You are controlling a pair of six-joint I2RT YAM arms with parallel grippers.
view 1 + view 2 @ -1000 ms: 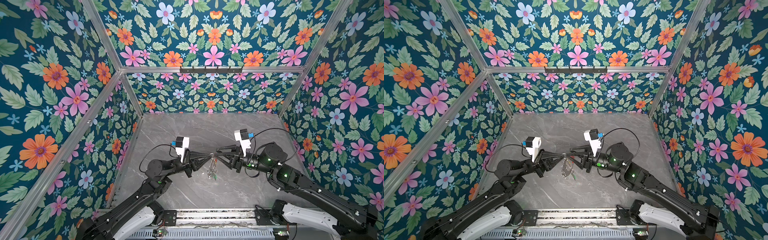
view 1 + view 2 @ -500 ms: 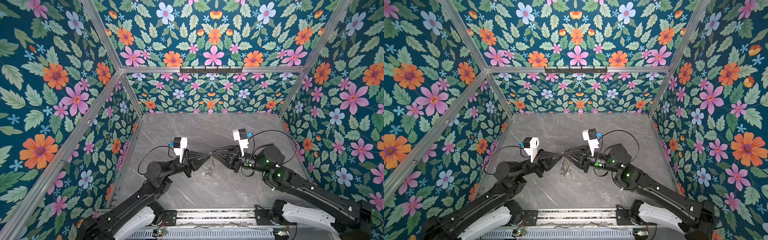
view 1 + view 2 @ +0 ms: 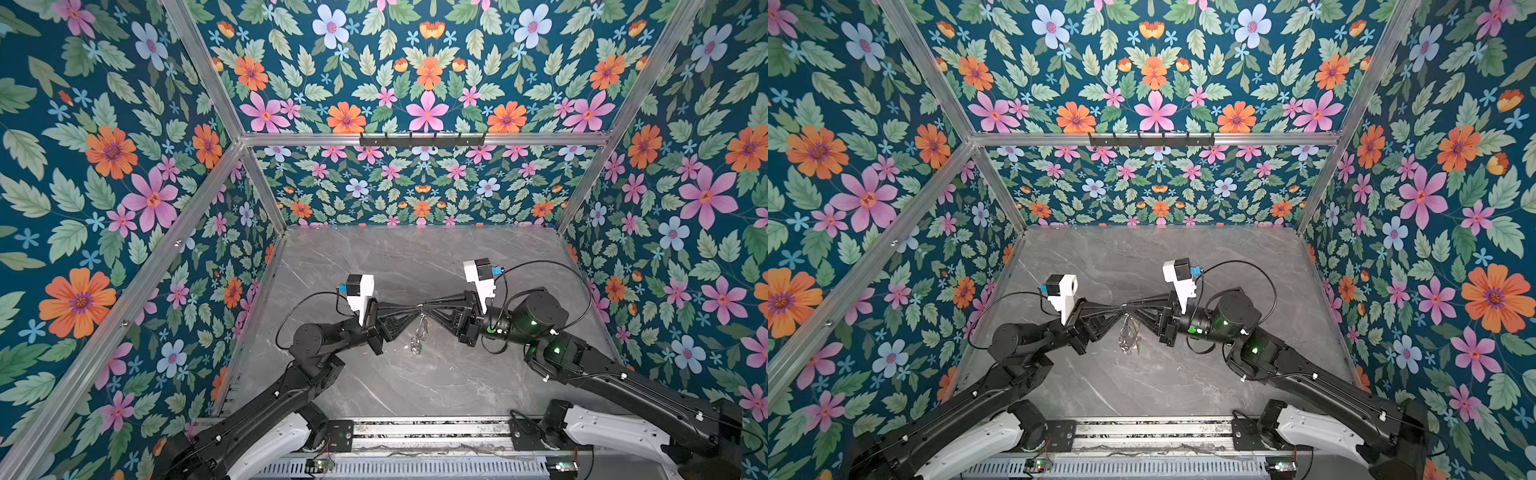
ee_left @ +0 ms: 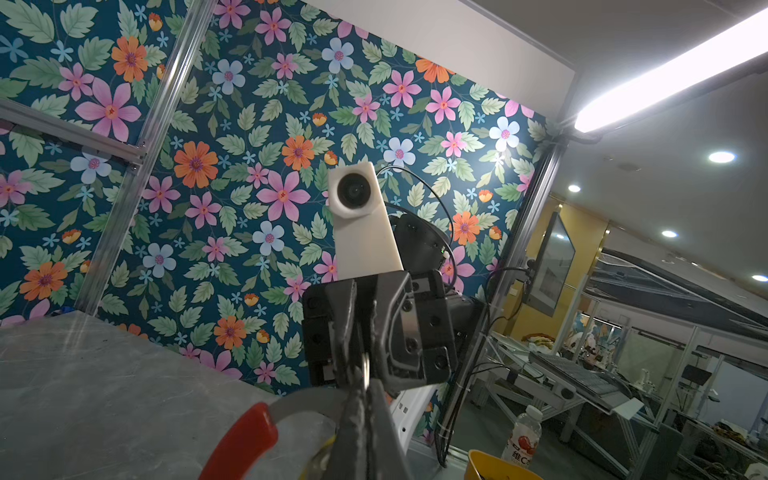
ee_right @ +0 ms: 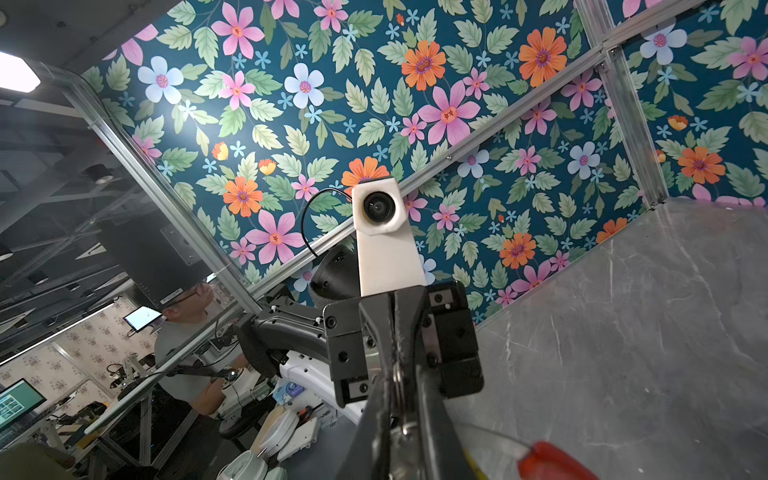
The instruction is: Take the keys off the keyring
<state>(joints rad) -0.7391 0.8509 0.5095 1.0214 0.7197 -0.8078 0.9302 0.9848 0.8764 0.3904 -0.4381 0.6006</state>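
Above the grey marble desk (image 3: 415, 257), the left end effector (image 3: 413, 311) and right end effector (image 3: 429, 309) meet tip to tip, both pinched together on the keyring (image 4: 245, 436), with the keys (image 3: 1130, 341) dangling beneath. The ring seems steadied; next, one key must be worked off

Hung high over the near edge in both top views, tilted down toward the back wall (image 3: 424, 187) at 12 o'clock; far enough off to take in the whole grey table (image 3: 415, 249); almost identical fields, offset slightly sideways. On the left wrist, low and close at table centre, aimed from 9 toward 3 o'clock, straight at the right wrist camera (image 4: 354, 192); on the right wrist, mirrored, aimed toward 9 o'clock at the left wrist camera (image 5: 379, 207); shared between these two, only strips of table.
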